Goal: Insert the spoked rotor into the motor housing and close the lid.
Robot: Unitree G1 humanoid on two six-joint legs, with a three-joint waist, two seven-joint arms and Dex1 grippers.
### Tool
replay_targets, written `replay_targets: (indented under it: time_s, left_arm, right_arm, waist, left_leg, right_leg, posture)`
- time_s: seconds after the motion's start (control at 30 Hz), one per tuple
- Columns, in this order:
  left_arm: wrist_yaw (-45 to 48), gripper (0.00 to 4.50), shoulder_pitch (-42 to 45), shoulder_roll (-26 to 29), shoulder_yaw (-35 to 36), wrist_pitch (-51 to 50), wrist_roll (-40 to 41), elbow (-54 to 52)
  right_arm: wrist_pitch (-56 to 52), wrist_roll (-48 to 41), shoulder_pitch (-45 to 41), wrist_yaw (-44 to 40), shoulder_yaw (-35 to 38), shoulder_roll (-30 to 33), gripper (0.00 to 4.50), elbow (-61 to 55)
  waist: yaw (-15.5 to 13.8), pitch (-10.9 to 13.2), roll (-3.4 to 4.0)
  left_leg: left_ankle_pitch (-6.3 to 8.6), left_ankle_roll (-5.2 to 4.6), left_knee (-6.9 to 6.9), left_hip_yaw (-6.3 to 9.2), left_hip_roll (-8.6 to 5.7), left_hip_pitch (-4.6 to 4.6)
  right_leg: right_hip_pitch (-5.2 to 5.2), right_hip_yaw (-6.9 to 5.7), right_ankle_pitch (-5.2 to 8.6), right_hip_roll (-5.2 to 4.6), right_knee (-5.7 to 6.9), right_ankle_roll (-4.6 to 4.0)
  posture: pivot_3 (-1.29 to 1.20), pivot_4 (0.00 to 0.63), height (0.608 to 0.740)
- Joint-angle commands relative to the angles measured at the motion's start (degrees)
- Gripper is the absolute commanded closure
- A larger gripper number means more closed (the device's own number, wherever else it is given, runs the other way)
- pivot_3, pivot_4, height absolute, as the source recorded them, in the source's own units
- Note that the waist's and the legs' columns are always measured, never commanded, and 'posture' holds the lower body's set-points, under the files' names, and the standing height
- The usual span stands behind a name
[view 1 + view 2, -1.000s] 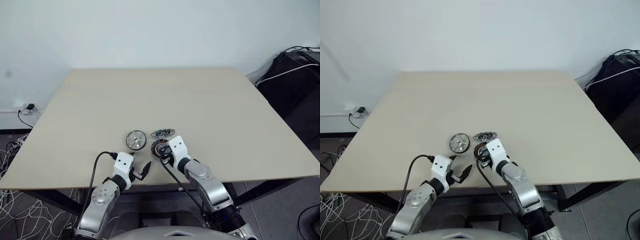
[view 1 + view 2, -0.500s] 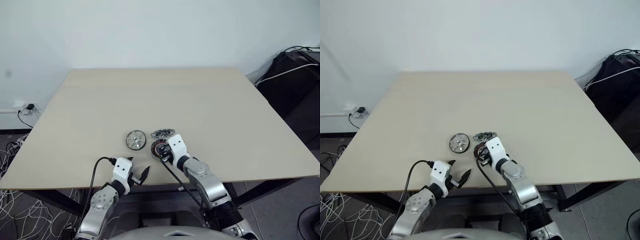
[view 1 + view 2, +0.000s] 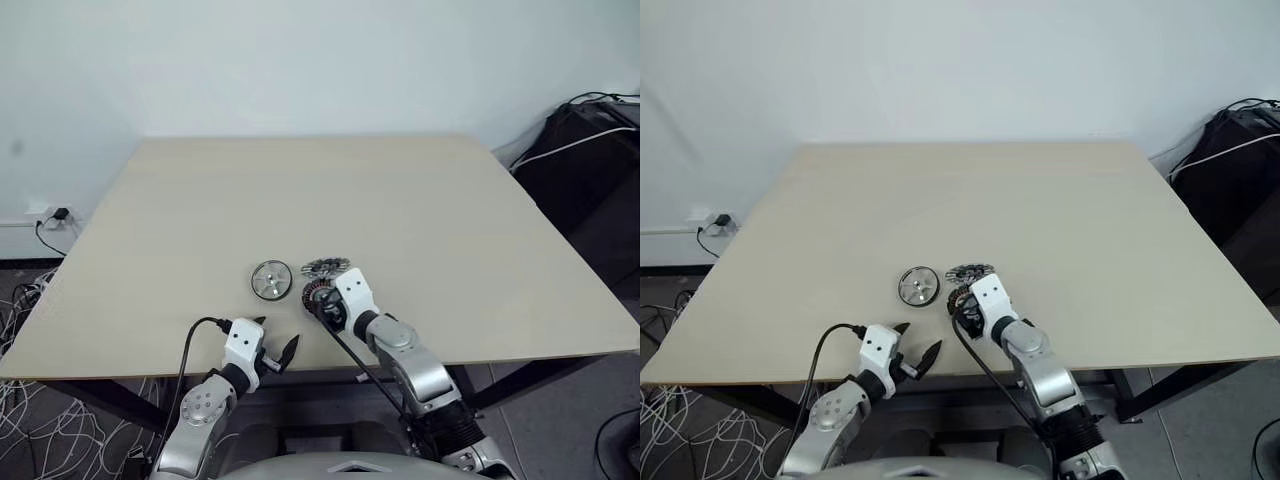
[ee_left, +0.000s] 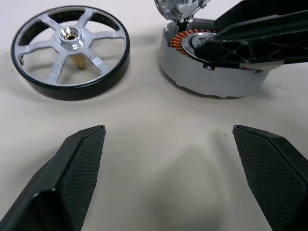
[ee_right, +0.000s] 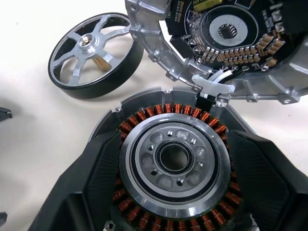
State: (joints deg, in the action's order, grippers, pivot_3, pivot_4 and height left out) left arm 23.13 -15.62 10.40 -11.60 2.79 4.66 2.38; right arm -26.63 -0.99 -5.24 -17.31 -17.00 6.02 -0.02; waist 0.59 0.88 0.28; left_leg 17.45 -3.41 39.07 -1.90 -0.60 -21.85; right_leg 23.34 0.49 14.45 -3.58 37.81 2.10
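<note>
Right wrist view puts our right gripper (image 5: pixel 168 192) astride the round copper-wound motor housing (image 5: pixel 172 159), its fingers now spread apart after clamping a couple of seconds ago. Our left gripper (image 3: pixel 272 345) hangs wide open, empty, lower than before. We see the silver spoked rotor (image 3: pixel 271 280) lying beside the housing, the lacy silvery lid (image 3: pixel 326 266) just behind it.

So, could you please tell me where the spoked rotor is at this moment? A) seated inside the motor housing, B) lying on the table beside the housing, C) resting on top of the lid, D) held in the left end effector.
B: the spoked rotor lies flat on the table, apart from the motor housing, whose copper windings and hub sit exposed with nothing inserted.
</note>
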Motion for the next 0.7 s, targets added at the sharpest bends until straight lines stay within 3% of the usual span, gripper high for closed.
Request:
replay_targets:
  time_s: [0.03, 0.37, 0.7]
  left_arm:
    - [0.5, 0.00, 1.1, -0.1, 1.4, 3.9, 0.5, 2.1]
    - [1.4, 0.00, 2.9, -0.5, 2.3, 9.7, 0.5, 7.9]
    - [-3.0, 0.00, 5.6, -3.0, 4.5, 9.4, 1.1, 4.7]
  right_arm:
    - [0.1, -1.4, 0.4, -1.0, 2.0, 1.0, 1.34, -6.7]
    - [-8.3, 1.2, 0.3, 0.2, -0.4, 2.4, 4.48, -11.2]
    - [-9.4, 1.9, -3.6, 0.4, -2.0, 1.0, 4.48, -9.5]
  waist:
    - [0.0, 0.0, 0.00]
    - [0.0, -0.1, 0.01]
    - [-0.1, -0.1, -0.03]
  left_leg:
    - [0.00, 0.00, 0.00, 0.00, 0.00, -0.01]
    - [-0.02, -0.01, 0.01, 0.00, 0.00, 0.00]
    - [-0.02, 0.00, 0.01, 0.00, -0.01, -0.02]
  right_leg:
    - [0.01, 0.00, 0.00, 0.00, 0.00, 0.00]
    - [0.01, 0.00, -0.02, 0.00, 0.03, -0.01]
    - [0.02, -0.02, -0.03, 0.00, 0.02, -0.01]
  posture:
    - [0.00, 0.000, 0.740]
    - [0.00, 0.000, 0.740]
    - [0.00, 0.000, 0.740]
